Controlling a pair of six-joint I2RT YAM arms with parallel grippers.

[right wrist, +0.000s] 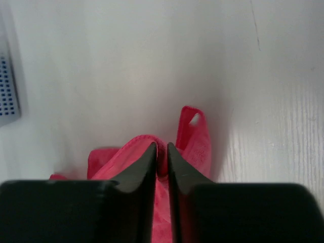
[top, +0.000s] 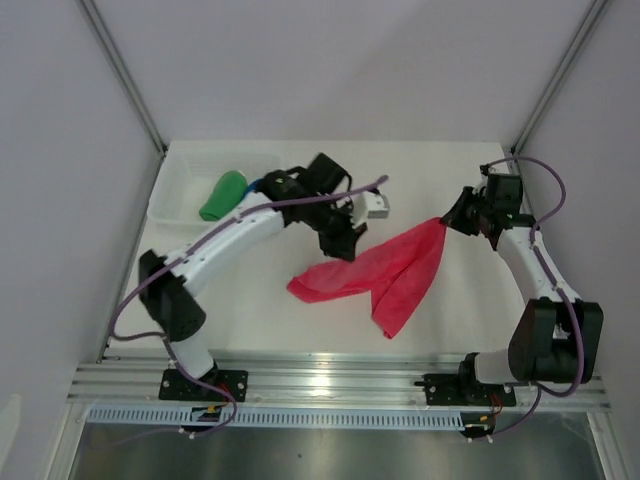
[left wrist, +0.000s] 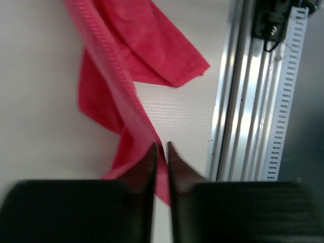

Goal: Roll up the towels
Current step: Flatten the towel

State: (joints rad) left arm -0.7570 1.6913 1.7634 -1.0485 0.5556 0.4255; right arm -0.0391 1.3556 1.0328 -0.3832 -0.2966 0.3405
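The pink-red towel (top: 390,270) hangs stretched between both grippers over the middle of the table, and its lower folds rest on the surface. My left gripper (top: 345,250) pinches the towel's hemmed edge (left wrist: 121,86); in the left wrist view its jaws (left wrist: 161,146) stand narrow with red cloth between them. My right gripper (top: 450,222) holds the towel's far right corner. In the right wrist view the jaws (right wrist: 162,146) close on a bunched fold of the towel (right wrist: 195,142). A rolled green towel (top: 222,196) lies in the basket, with a bit of a blue towel (top: 256,185) beside it.
The white mesh basket (top: 175,190) stands at the back left, behind the left arm; its corner (right wrist: 7,86) shows at the left edge of the right wrist view. An aluminium rail (top: 330,380) runs along the table's near edge and is also seen in the left wrist view (left wrist: 243,101).
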